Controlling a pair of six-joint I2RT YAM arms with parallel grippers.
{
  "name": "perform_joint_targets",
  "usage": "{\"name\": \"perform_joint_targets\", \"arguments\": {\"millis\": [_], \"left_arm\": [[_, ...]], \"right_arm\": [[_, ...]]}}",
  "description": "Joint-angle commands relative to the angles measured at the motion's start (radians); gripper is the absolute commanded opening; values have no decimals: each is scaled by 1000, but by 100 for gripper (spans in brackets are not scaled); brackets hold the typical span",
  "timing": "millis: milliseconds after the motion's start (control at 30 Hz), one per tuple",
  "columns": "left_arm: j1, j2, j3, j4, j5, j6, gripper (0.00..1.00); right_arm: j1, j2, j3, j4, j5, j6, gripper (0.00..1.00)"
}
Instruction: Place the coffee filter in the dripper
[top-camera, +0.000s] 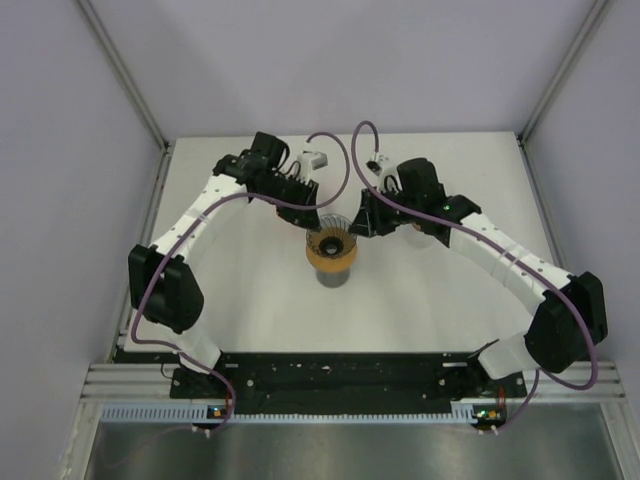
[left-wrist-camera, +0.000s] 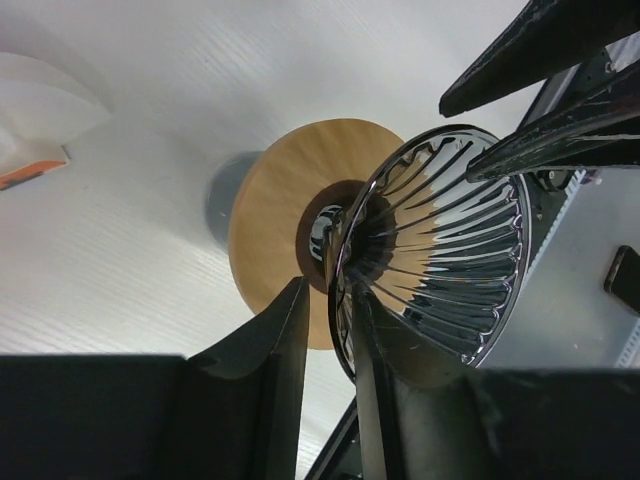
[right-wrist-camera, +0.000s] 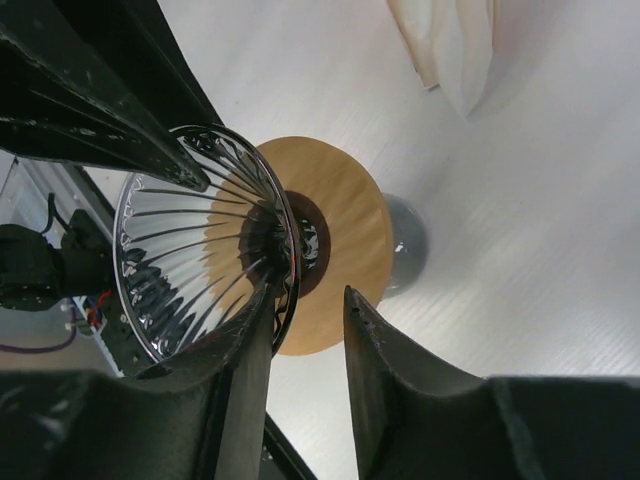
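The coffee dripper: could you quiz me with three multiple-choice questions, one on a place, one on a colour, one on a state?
1. Where is the white paper filter?
A) inside the dripper
B) on the table, apart from it
C) pinched in a claw
2. What colour is the ring around the dripper's neck?
A) blue
B) light tan wood
C) red
3. How does the dripper stand?
A) upside down
B) on its side
C) upright on a grey cup
Answers: 1 B, it lies beyond the dripper in both wrist views; 2 B, tan wood; 3 C, the top view looks into its open cone.
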Motion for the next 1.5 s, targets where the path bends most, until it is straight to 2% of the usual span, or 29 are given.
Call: {"name": "perform_joint_targets", "arguments": {"millis": [0, 133, 200, 567, 1000, 1233, 1367, 1467], "left_arm": [[0, -26, -30, 20, 44, -3, 24], [1, -9, -46, 17, 39, -3, 6], [0, -3, -57, 14, 41, -1, 1], [-2, 34, -177, 37, 4, 20, 0], [-17, 31, -237, 92, -59, 33, 0], [-17, 37, -168, 83, -64, 34, 0], [-17, 32, -83, 63, -58, 37, 16], [-17, 35, -28, 46, -59, 34, 22]], "right_arm": [[11, 25, 25, 42, -33, 22, 30], [13, 46, 22, 39, -34, 33, 10], [13, 57, 14, 28, -29, 33, 0], [-6, 94, -67, 33, -21, 27, 0], [-6, 91, -197, 91, 31, 29, 0], [-6, 94, -164, 71, 37, 26, 0], [-6, 76, -90, 28, 52, 16, 0], [-3, 73, -20, -2, 45, 6, 10]]}}
